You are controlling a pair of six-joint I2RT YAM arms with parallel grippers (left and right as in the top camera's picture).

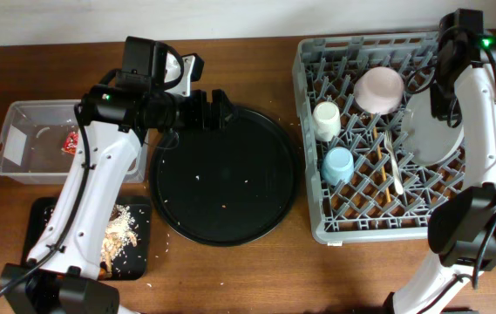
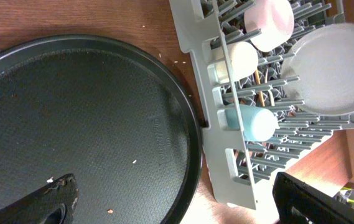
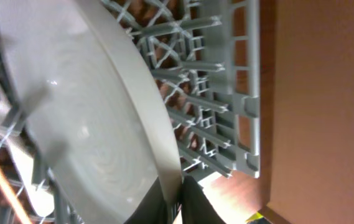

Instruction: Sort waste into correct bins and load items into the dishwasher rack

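The grey dishwasher rack [image 1: 313, 52] stands at the right. In it are a pinkish-white bowl [image 1: 378, 87], a cream-white cup [image 1: 326, 118], a blue cup [image 1: 339, 164] and the pale grey plate [image 1: 435, 139], which stands on edge. My right gripper [image 1: 439, 109] is shut on the plate's rim [image 3: 89, 124], with the fingers [image 3: 175, 199] pinching it from both sides. My left gripper [image 1: 217, 109] is open and empty [image 2: 183, 205] above the round black tray's upper left edge. A red wrapper [image 1: 71, 139] lies in the clear tub [image 1: 21, 161]. Beige noodle scraps [image 1: 121, 231] lie in the shallow black tray [image 1: 43, 218].
The large round black tray [image 1: 226, 174] lies mid-table with only small crumbs on it, close to the rack's left wall [image 2: 208, 93]. Thin utensils [image 1: 393, 161] lie in the rack between the cups and the plate. The tub and the shallow tray sit at the far left.
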